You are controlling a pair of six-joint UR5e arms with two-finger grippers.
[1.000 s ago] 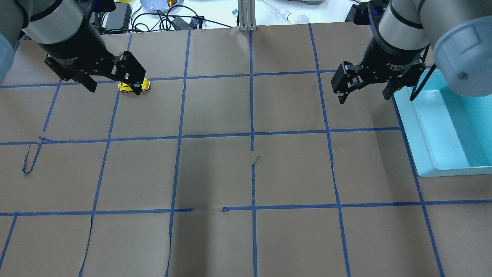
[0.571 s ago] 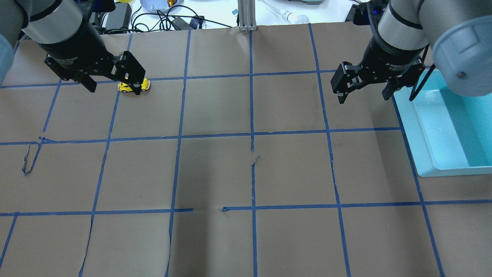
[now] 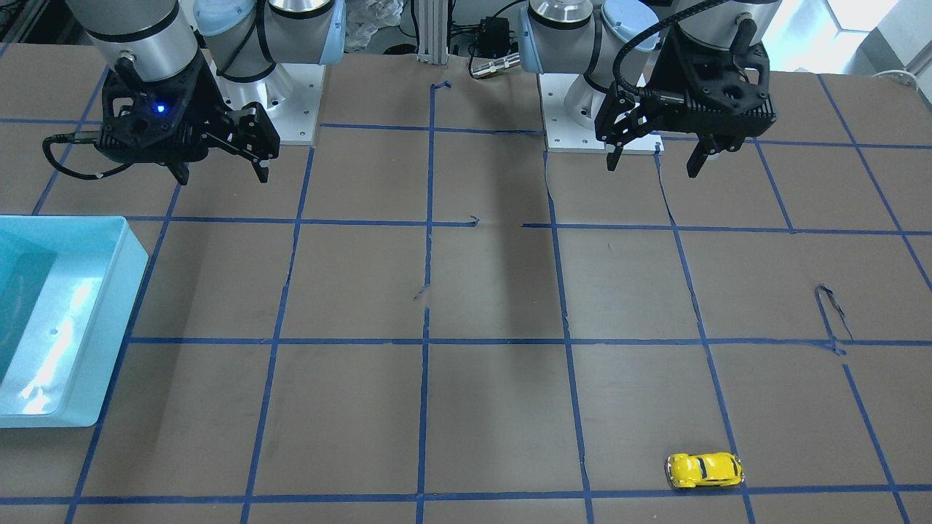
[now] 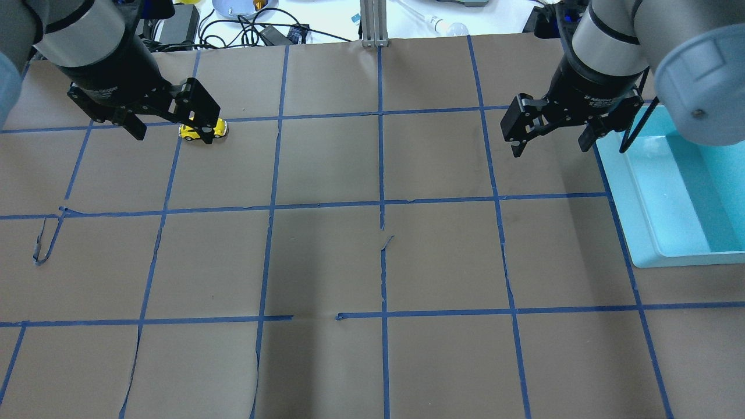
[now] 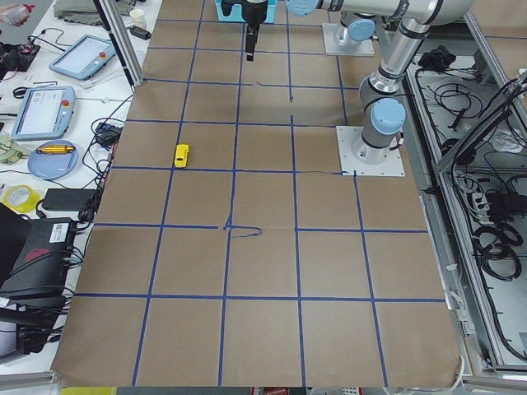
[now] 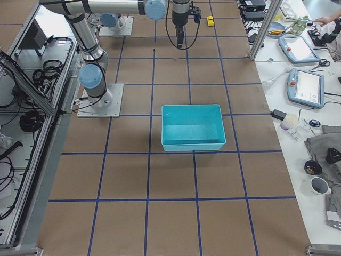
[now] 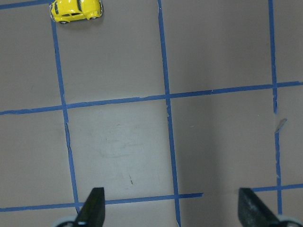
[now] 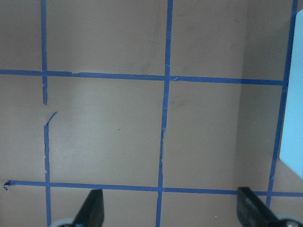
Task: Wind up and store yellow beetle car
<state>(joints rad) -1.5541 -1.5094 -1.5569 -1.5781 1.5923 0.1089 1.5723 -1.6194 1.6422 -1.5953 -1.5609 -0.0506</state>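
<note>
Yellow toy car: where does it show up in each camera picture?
Exterior front-facing: yellow beetle car lower right.
Overhead exterior: car upper left, partly behind the left gripper.
Exterior left: car left of centre, upper half.
Exterior right: car near top edge.
Left wrist: car top left corner.
Right wrist: not in it.
Shared landmark: blue tape crossing beside the car.
</note>
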